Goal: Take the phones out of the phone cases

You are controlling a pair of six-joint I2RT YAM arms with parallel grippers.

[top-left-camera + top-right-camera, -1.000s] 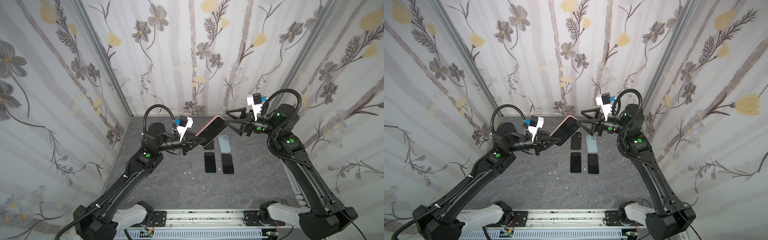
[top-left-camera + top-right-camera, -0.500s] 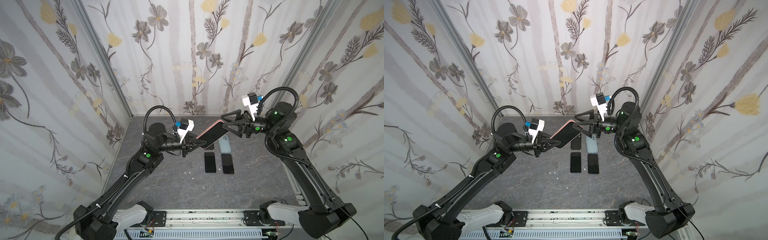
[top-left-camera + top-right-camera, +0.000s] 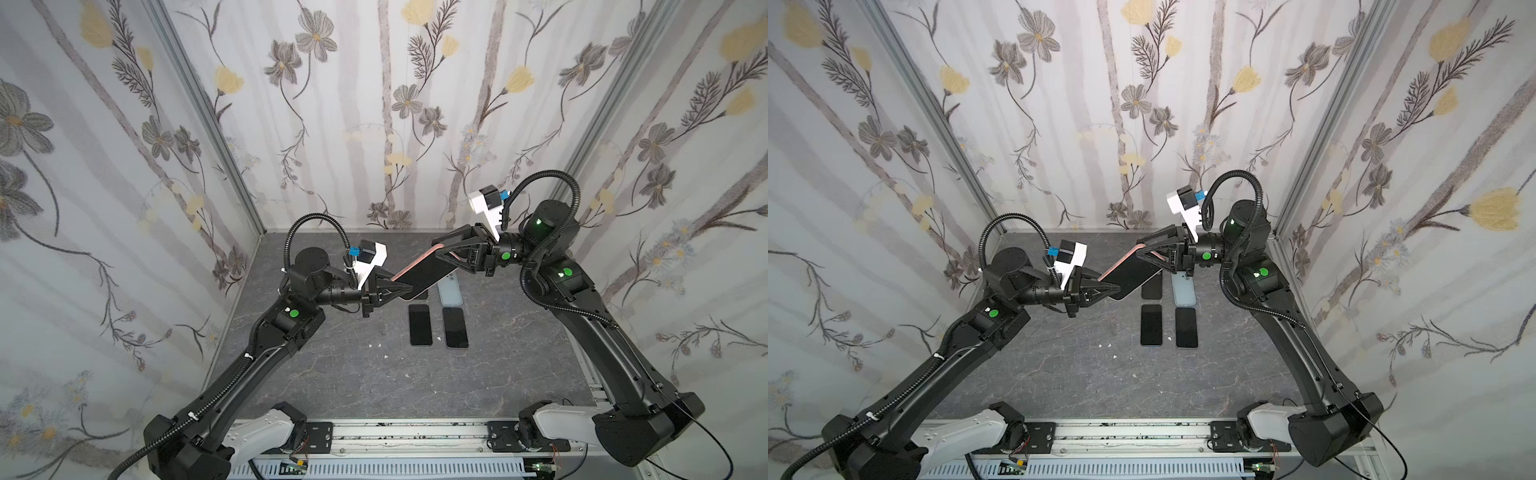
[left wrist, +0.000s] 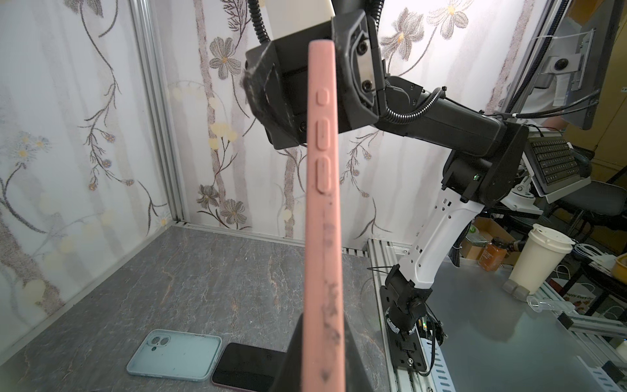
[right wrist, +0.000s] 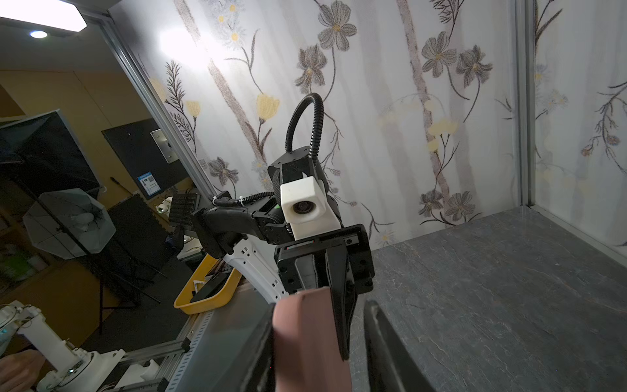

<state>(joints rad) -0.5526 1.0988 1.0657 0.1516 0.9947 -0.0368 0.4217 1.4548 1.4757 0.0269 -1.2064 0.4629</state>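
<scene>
The phone (image 3: 424, 274) is still inside its pink phone case (image 4: 322, 237). It is up in the air, not on the desk (image 3: 332, 374). It is tilted, and its dark glass faces up in both top views. The left jaws are shut tight on the low end of the phone case. I think that is so it cannot slip or turn. The right jaws sit at the high end of the phone case, one on each side. In the right wrist view one jaw looks to be against the pink side. There is a gap by the other jaw, so they are open and not pinching yet. I think the phone is held up like this so both arms can reach it. The left arm (image 3: 274, 328) can keep it steady while the right arm (image 3: 602, 332) bends or pulls the case away. That pull should be gentle, or the whole thing could slide out of the left jaws. Below the phone case, flat on the desk, lie an empty light blue case (image 3: 451, 291) and three dark phones (image 3: 419, 324). One of them is partly hidden under the phone case.
</scene>
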